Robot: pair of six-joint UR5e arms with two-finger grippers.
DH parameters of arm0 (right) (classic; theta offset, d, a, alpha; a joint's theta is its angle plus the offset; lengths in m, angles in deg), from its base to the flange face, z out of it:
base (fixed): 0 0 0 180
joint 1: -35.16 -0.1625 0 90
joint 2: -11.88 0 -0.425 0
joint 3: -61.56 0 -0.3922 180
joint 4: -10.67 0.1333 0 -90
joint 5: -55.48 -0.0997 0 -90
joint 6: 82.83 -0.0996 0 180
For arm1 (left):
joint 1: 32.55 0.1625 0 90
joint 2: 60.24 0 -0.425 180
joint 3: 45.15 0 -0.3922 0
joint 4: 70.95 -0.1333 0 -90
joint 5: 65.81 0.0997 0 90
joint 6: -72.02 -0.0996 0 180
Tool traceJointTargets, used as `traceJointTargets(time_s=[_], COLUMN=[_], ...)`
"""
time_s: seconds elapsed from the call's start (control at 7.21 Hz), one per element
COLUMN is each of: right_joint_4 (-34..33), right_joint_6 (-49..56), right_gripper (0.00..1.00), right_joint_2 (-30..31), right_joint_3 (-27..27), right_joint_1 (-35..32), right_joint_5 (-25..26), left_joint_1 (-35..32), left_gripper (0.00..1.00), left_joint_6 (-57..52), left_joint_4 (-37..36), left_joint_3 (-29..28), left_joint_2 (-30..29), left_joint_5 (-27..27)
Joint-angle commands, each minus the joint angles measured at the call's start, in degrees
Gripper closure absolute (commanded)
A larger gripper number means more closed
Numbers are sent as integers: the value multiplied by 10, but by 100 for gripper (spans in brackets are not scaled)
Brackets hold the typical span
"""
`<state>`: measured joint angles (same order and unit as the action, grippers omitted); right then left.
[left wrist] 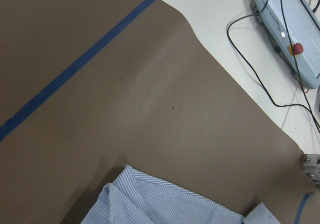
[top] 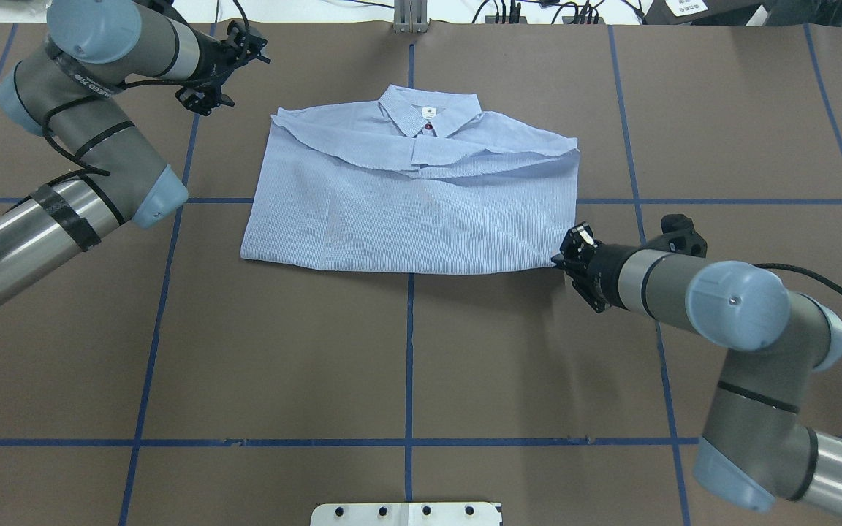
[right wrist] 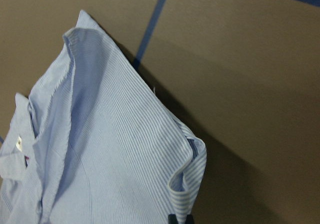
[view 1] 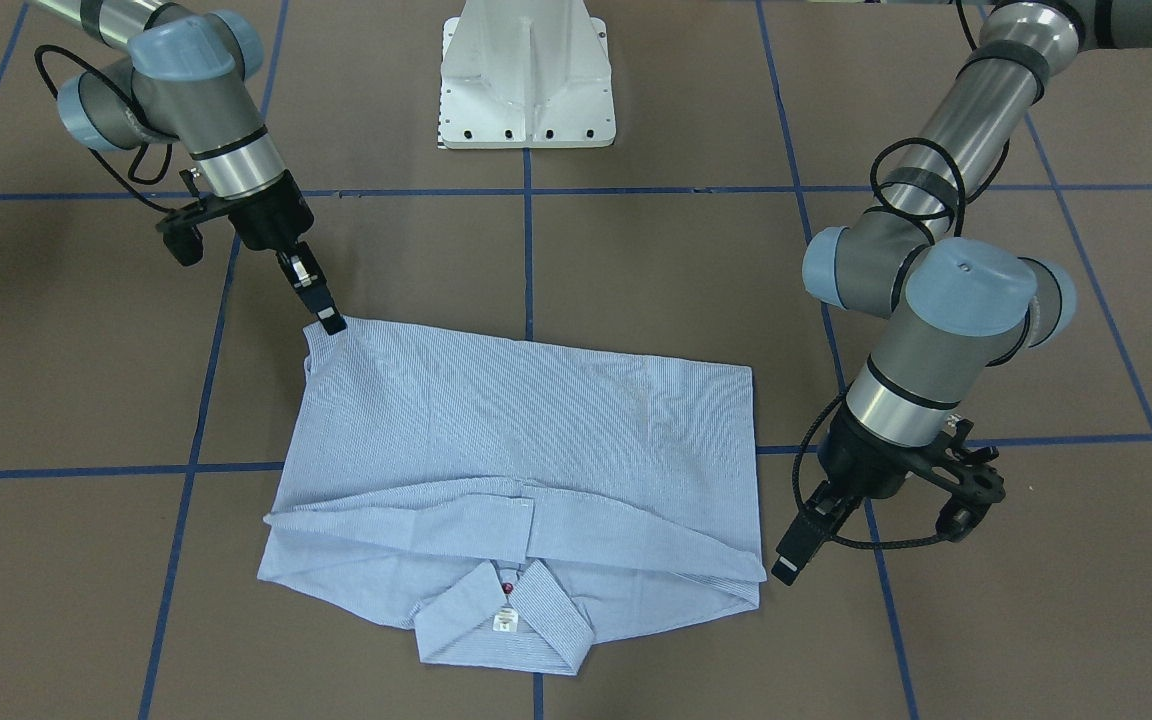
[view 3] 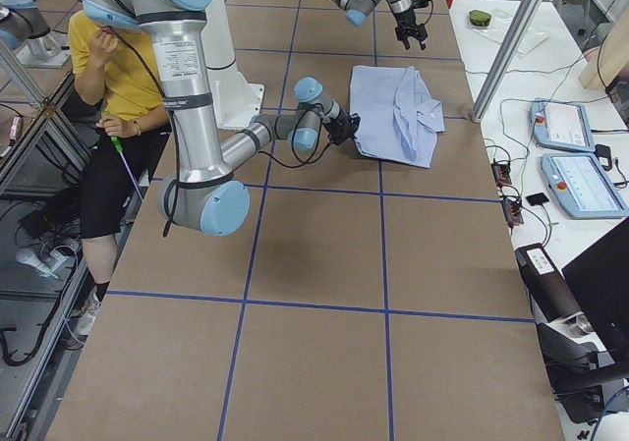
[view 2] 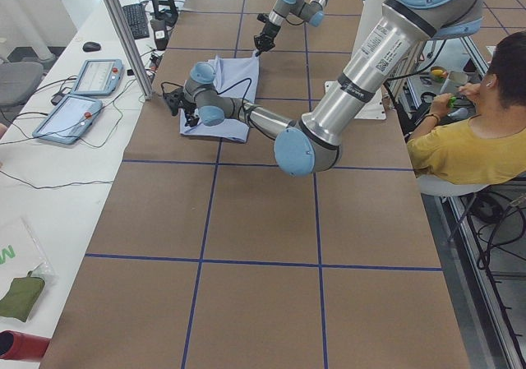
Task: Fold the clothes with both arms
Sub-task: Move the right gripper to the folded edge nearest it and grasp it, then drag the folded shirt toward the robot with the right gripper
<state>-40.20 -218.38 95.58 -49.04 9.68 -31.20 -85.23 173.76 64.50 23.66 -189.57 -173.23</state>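
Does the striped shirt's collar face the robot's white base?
No, the collar of the light blue shirt lies farthest from the white pedestal.

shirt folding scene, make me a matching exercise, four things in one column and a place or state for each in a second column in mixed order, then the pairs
1. right gripper
2. left gripper
3. collar
4. white pedestal base

A. at the edge of the shirt farthest from the robot, neck label showing
B. pinching a raised shirt corner on the robot's side
C. beside a collar-end corner, not gripping cloth
D. apart from the shirt, on the robot's side

Pairs: 1-B, 2-C, 3-A, 4-D
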Motion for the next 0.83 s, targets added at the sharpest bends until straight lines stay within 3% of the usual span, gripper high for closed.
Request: traceJointTargets(time_s=[0.0,0.14,0.28,0.42,0.69], right_joint_4=[0,3,3,5,6], right_joint_6=[0,4,5,9,53], right_gripper=[100,100,96,1,0], right_joint_2=[105,150,154,165,169], right_joint_3=[-111,-151,-168,-172,-171], right_joint_1=[112,167,183,184,171], right_joint_5=[-11,-43,-100,-157,-170], left_joint_1=[0,0,4,6,38], left_gripper=[0,0,0,0,0], left_joint_6=[-1,-1,2,4,13], left_joint_4=[0,0,-2,-2,2], left_joint_3=[10,27,82,125,156], left_joint_2=[0,2,29,56,81], left_joint_5=[-2,-12,-37,-69,-78])
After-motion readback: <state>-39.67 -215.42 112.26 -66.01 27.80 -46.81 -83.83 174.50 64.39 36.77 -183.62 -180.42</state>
